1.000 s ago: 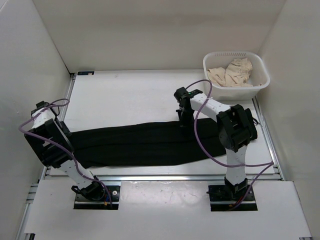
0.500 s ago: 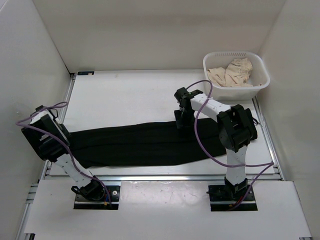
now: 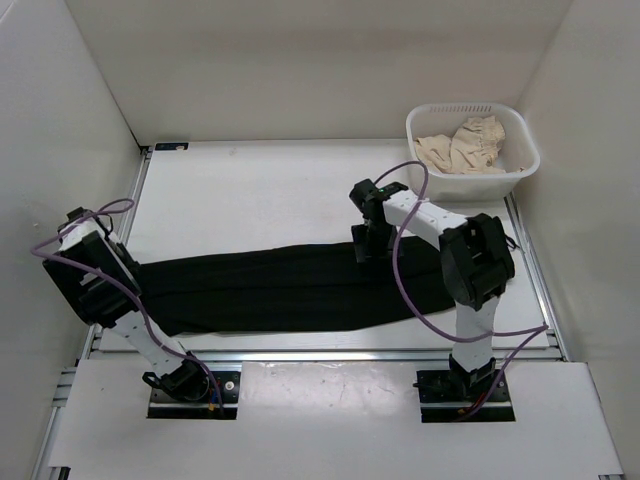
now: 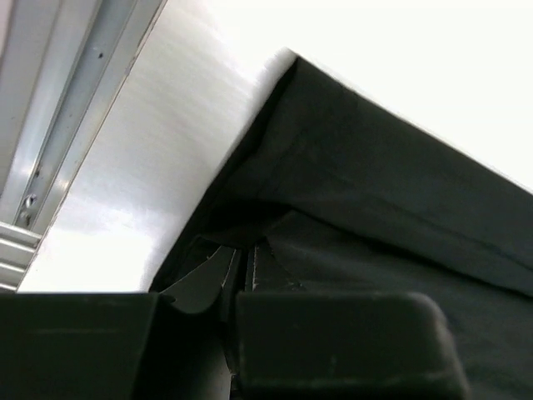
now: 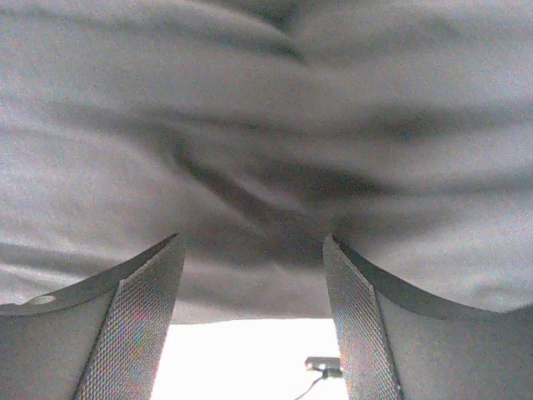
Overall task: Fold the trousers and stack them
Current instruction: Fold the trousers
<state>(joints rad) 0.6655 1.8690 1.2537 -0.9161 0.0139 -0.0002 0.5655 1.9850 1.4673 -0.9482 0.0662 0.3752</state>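
Note:
The black trousers (image 3: 290,285) lie stretched flat across the table from left to right. My left gripper (image 4: 243,254) is at their left end, shut, with the fabric's edge (image 4: 375,183) pinched between its fingertips. In the top view that gripper is partly hidden under the left arm (image 3: 90,275). My right gripper (image 3: 366,250) is low over the far edge of the trousers, right of the middle. Its jaws (image 5: 252,239) stand open and apart, with creased black cloth (image 5: 266,108) lying just beyond the fingertips and nothing gripped between them.
A white basket (image 3: 525,150) with beige cloth (image 3: 460,150) in it stands at the back right corner. White walls close in the table (image 3: 250,190) on three sides. A metal rail (image 4: 75,125) runs along the table edge beside the trousers' left end.
The left gripper has shut on the trousers' left end, its arm shifting slightly left. The right gripper has opened and let go of the fabric at the far edge.

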